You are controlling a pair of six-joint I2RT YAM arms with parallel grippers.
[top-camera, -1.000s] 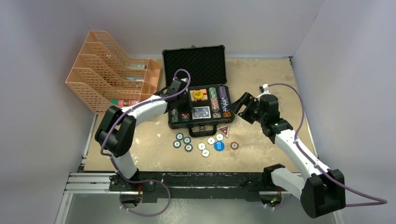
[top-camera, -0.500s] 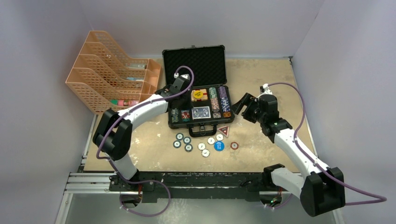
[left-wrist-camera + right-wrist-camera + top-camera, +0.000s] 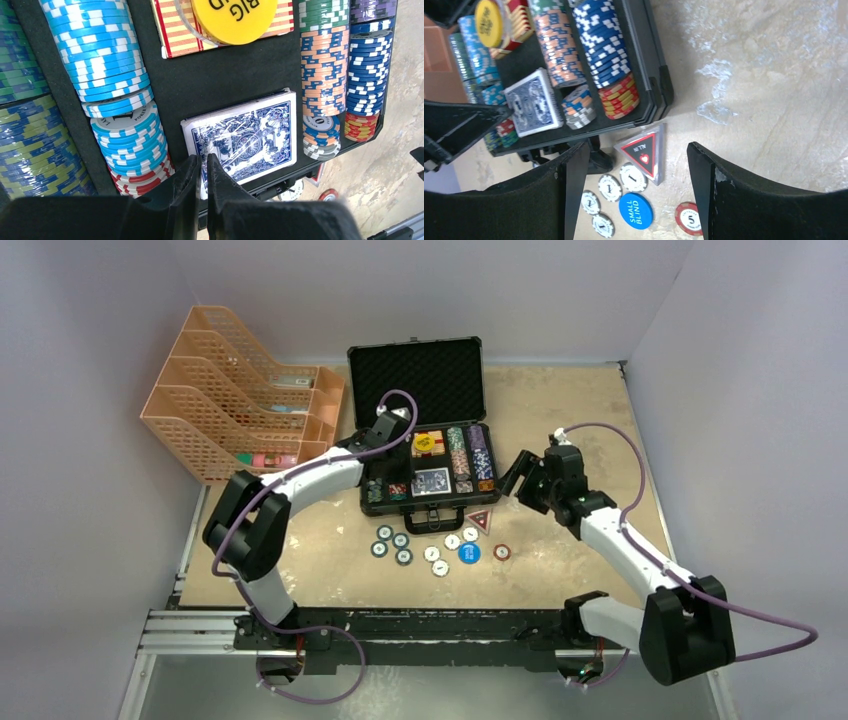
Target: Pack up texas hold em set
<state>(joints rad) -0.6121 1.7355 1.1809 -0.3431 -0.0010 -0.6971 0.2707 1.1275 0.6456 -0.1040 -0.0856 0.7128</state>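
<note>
Your right hand (image 3: pixel 638 146) is swinging in toward the case (image 3: pixel 425 502), spread wide; loose chips (image 3: pixel 634 210) are lying on the desk (image 3: pixel 580 420) just ahead of it. Your left hand (image 3: pixel 202 160) is sitting pressed together over the card deck (image 3: pixel 245 135), farther off.

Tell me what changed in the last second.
The left pincer stayed in place over the case; it is shut and empty above the blue card deck. The right pincer, open, edged closer to the case's front right corner. Nothing was picked up or released. The loose chips in front of the case and the orange organiser stayed put.
</note>
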